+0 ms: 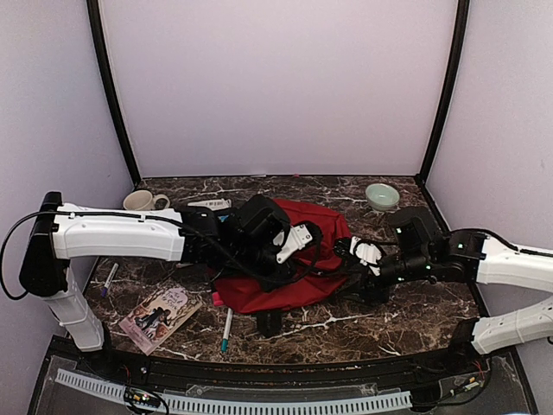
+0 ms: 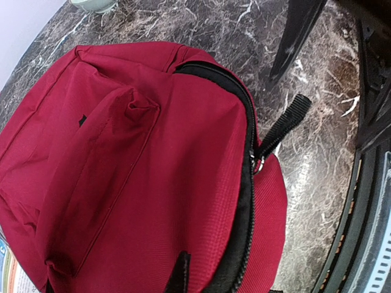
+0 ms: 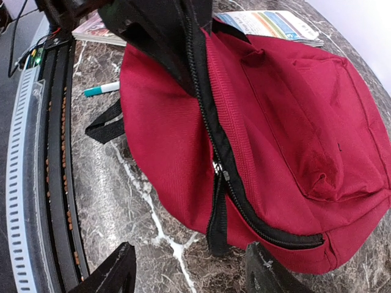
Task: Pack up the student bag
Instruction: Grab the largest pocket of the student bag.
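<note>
Student bag [image 1: 276,292] lies flat at the centre of the dark marble table [image 1: 389,320], its black zipper running along the 6 o'clock edge. The left end effector [image 3: 153,27] is pressed together on the zip band near the bag's middle. The right end effector [image 3: 189,253] is spread at 3 o'clock, either side of the hanging zip pull [image 3: 215,226], holding nothing. A mug [image 1: 143,201] sits at 10 o'clock, a bowl [image 1: 382,195] at 2 and a book [image 1: 162,317] at 8.

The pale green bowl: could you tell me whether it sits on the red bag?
No, the bowl stands on the marble table behind the student bag, apart from it.
</note>
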`<state>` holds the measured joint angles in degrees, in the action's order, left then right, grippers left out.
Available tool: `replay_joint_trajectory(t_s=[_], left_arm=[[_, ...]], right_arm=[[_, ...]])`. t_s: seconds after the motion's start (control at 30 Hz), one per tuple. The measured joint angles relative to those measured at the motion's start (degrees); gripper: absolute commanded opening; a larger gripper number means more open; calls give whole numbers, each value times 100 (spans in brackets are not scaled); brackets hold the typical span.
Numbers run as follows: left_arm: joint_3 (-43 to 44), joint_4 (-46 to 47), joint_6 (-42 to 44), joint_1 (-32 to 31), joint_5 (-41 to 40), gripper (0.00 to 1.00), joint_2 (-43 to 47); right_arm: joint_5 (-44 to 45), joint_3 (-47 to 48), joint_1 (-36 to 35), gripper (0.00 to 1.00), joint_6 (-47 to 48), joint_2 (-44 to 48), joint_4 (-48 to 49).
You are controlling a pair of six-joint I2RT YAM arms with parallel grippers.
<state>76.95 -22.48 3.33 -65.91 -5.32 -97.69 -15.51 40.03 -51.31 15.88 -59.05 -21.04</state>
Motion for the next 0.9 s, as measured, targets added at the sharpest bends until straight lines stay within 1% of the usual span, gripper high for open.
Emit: replay_joint_trajectory(t_s=[0.2, 0.37, 0.53, 0.67, 0.7, 0.9], left_arm=[[129, -33, -149, 24, 273, 0, -2], [173, -90, -229, 28, 363, 0, -2], [177, -125, -264, 46, 420, 0, -2], [177, -151, -291, 46, 433, 0, -2], [179, -160, -299, 46, 435, 0, -2], [179, -212, -343, 46, 446, 0, -2]], right_arm=[[337, -146, -136, 45, -24, -197, 509], [511, -273, -199, 35, -138, -208, 905], [619, -337, -240, 23, -184, -216, 1102], [656, -387, -251, 3, -236, -232, 1185], [662, -389, -254, 0, -262, -243, 1198], [667, -387, -264, 0, -282, -315, 1202]])
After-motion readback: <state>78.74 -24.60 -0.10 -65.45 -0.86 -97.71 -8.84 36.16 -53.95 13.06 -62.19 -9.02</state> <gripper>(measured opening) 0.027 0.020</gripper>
